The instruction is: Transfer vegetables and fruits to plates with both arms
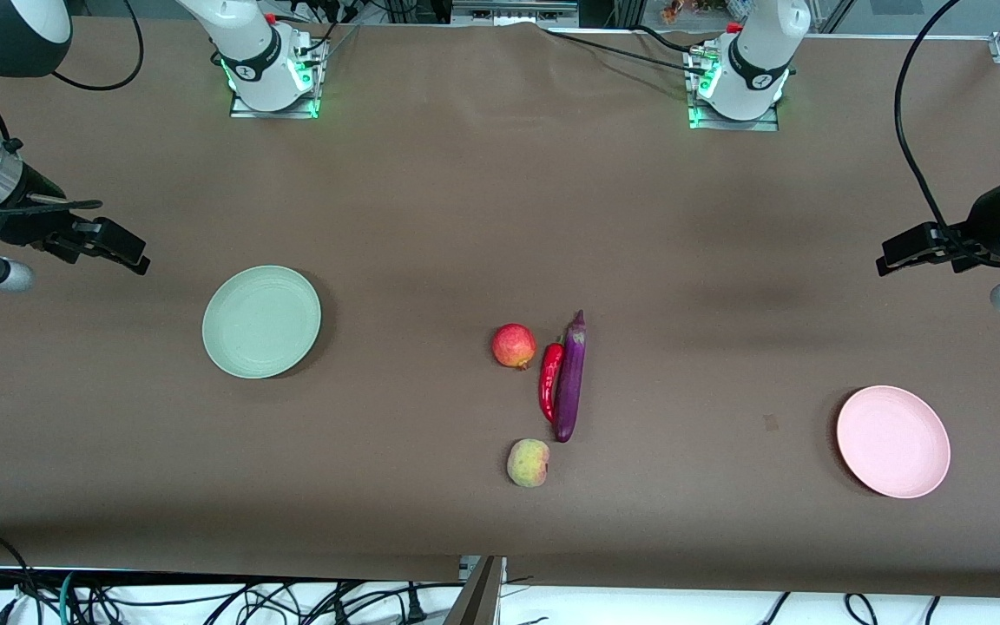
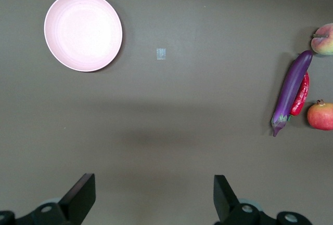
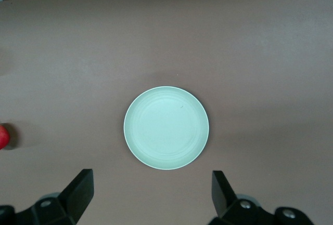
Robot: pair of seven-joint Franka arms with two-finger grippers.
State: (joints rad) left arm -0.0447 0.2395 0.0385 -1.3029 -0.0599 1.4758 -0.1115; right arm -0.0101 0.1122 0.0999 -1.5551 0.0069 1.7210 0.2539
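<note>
Peach [image 1: 528, 462] nearest camera, mid-table; chili [image 1: 549, 380] touches eggplant [image 1: 569, 378], pomegranate [image 1: 513, 345] just beside. Risk: grabbing chili likely nudges eggplant; round fruit may roll. Left gripper [image 2: 154, 198] and right gripper [image 3: 151, 196] both wide, empty, over table ends, well apart from produce. Green plate [image 1: 261, 321], pink plate [image 1: 893, 441] bare.

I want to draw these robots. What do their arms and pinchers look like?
Both arms are big, white and rounded, with black rings at the joints and black cables looping off them. Their bases glow green. The right arm has a shiny silver band near its wrist. The left gripper and right gripper are black, each with two flat, blocky fingers.
</note>
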